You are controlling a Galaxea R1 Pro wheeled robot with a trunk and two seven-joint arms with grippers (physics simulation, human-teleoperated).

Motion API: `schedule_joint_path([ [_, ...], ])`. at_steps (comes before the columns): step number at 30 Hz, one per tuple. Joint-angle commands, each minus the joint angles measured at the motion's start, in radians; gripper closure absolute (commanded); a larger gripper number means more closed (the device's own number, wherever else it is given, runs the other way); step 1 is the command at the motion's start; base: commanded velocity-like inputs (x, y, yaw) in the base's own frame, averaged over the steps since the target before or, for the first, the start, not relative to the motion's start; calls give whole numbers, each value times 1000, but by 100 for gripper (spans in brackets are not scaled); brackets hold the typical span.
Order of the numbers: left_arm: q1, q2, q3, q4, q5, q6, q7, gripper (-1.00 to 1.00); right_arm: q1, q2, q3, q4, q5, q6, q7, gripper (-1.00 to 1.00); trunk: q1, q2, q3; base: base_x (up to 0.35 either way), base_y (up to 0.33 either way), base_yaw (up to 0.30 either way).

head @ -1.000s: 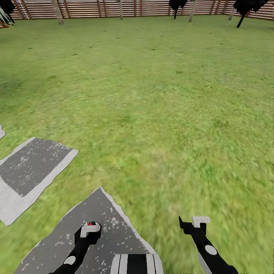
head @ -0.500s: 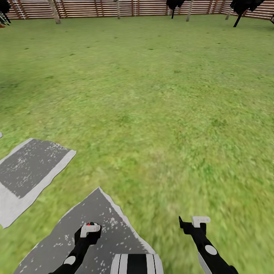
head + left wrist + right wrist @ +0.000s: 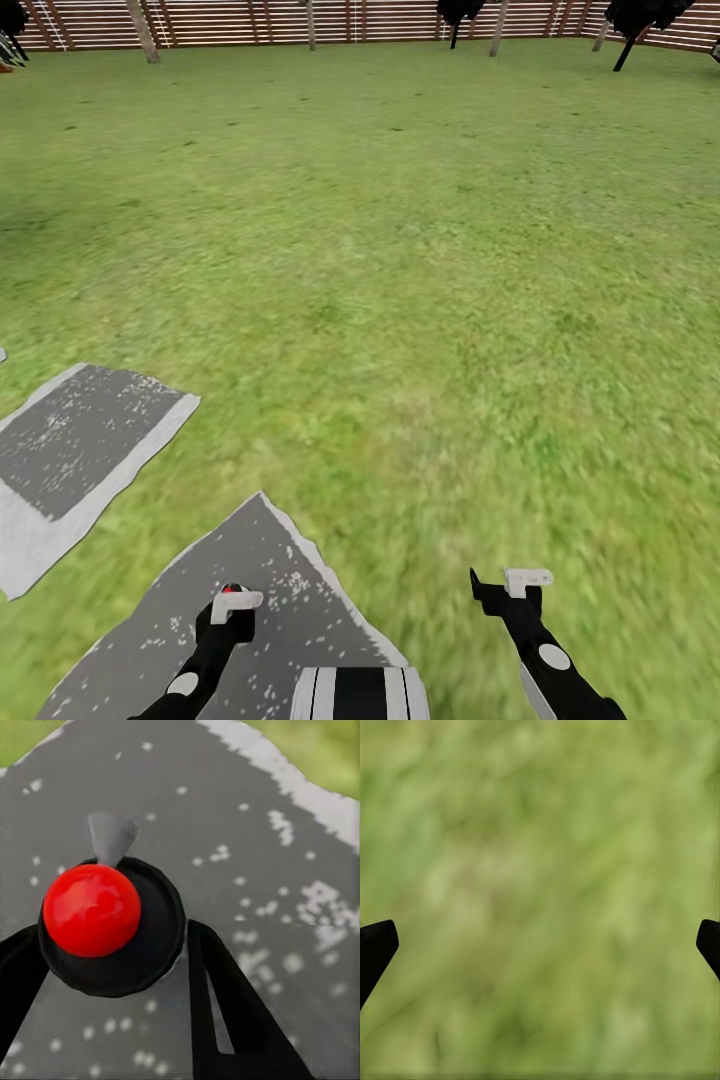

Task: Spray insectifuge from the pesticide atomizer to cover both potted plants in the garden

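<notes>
Low in the head view, the left gripper (image 3: 232, 606) is clamped on the pesticide atomizer (image 3: 105, 922), its red tip up, over a grey stepping stone (image 3: 290, 590). At lower right the right gripper (image 3: 500, 584) hangs spread wide and empty above the lawn (image 3: 400, 280). A wooden fence (image 3: 240, 20) lines the top edge.
</notes>
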State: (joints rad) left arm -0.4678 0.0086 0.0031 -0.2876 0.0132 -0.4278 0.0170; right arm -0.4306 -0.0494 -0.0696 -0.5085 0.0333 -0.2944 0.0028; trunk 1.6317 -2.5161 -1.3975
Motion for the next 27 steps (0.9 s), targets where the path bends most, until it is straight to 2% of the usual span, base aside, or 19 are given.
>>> schedule_joint_path([
  [1,0,0,0,1,1,-4,1,100,0,0,-2,1,4,-3,0,-100,0,0,-1,0,0,0],
  [13,0,1,0,1,2,-5,1,100,0,0,-2,1,4,-3,0,-100,0,0,-1,0,0,0],
  [27,-1,-1,0,-1,2,-5,1,100,0,0,-2,1,4,-3,0,-100,-6,3,54,0,0,0],
])
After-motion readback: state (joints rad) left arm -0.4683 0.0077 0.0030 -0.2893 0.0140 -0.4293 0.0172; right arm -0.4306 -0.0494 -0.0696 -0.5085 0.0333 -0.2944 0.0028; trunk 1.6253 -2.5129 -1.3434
